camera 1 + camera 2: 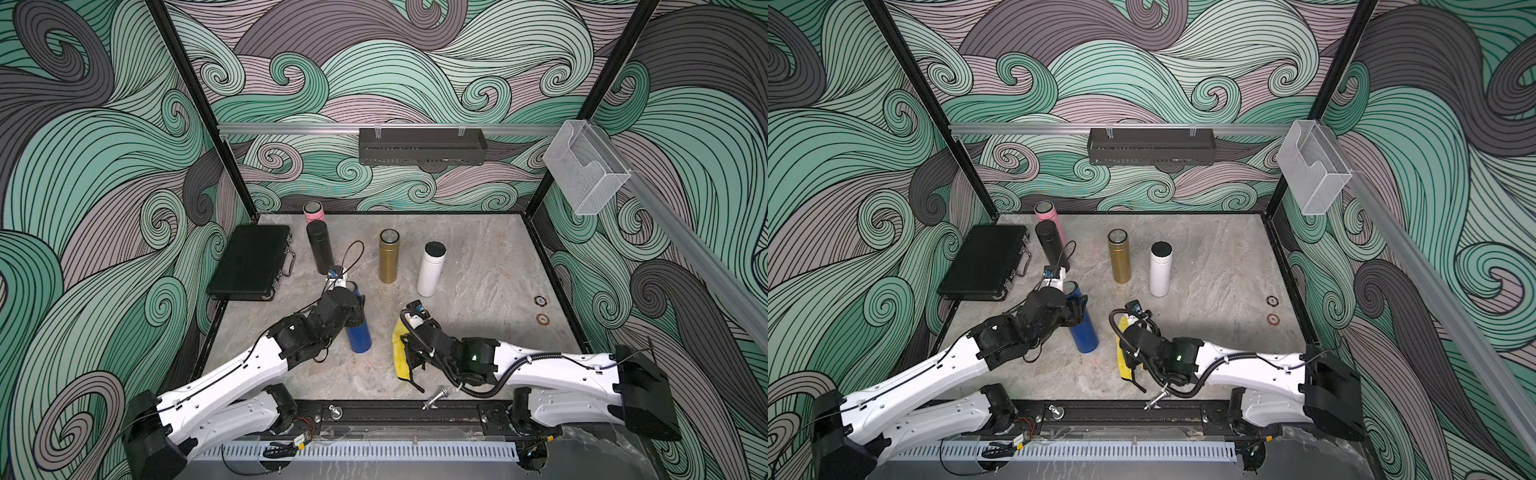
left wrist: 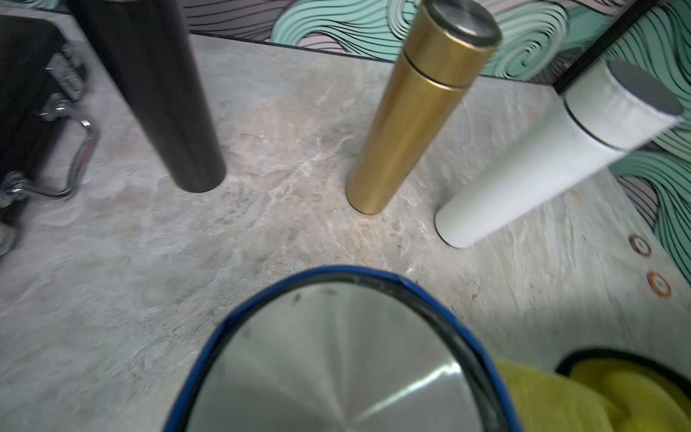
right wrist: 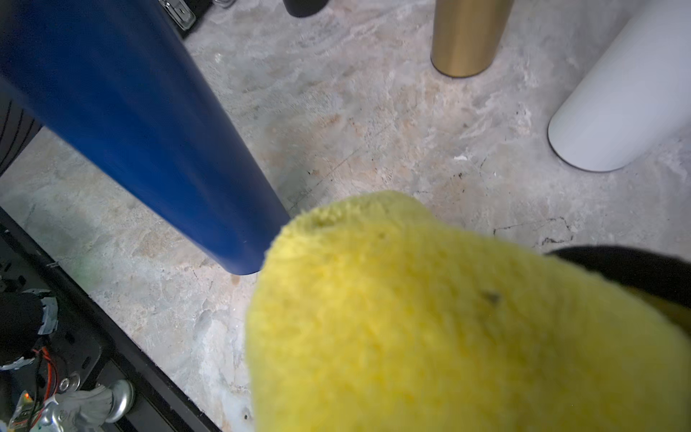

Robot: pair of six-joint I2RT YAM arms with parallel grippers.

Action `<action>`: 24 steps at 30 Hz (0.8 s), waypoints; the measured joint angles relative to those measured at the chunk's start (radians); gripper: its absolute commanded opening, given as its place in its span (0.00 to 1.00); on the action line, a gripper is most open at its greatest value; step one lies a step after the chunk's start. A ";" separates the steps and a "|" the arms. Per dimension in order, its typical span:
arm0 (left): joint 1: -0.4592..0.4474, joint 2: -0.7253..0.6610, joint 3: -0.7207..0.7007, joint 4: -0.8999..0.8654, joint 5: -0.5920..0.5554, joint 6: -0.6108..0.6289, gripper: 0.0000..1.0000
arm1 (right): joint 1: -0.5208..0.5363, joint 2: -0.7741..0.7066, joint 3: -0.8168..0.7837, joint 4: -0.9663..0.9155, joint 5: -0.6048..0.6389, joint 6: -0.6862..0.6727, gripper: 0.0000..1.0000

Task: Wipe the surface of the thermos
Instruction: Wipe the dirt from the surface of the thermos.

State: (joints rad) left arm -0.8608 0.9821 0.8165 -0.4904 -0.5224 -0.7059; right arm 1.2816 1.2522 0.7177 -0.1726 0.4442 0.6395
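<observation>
On the marble table (image 1: 478,266), left pincer (image 1: 356,309) grips blue thermos (image 1: 360,338), right pincer (image 1: 411,353) yellow cloth (image 1: 399,358).

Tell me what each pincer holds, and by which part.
The left pincer grips the blue thermos on its upper part. The right pincer holds the cloth, which covers it; the exact spot of the hold is hidden.

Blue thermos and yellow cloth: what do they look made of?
The blue thermos is probably metal with a smooth, semi-gloss blue coating; soft highlights run along its body. Its lid top looks like brushed stainless steel, with radial sheen streaks. The yellow cloth is a soft fuzzy textile, likely microfibre or terry: short matte pile, black edge trim.
</observation>
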 measured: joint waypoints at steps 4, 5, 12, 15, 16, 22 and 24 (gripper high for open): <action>-0.035 0.112 0.154 -0.152 -0.139 -0.174 0.00 | 0.075 0.063 0.042 0.134 0.109 -0.061 0.00; -0.039 0.139 0.182 -0.177 -0.162 -0.208 0.00 | 0.087 0.078 0.045 0.182 0.124 -0.089 0.00; -0.040 0.228 0.249 -0.252 -0.219 -0.317 0.00 | 0.130 0.195 -0.022 0.558 0.112 -0.320 0.00; -0.040 0.223 0.249 -0.249 -0.219 -0.323 0.00 | 0.134 0.254 -0.066 0.681 0.108 -0.389 0.00; -0.040 0.221 0.249 -0.250 -0.218 -0.324 0.00 | 0.134 0.277 -0.072 0.719 0.108 -0.407 0.00; -0.041 0.187 0.249 -0.246 -0.217 -0.331 0.00 | 0.150 0.386 -0.032 0.909 0.126 -0.488 0.00; -0.041 0.178 0.249 -0.239 -0.215 -0.332 0.00 | 0.153 0.414 0.005 0.954 0.134 -0.512 0.00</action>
State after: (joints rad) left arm -0.9020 1.1599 1.0657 -0.7292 -0.7372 -1.0374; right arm 1.4342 1.6665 0.7231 0.7815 0.5777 0.1280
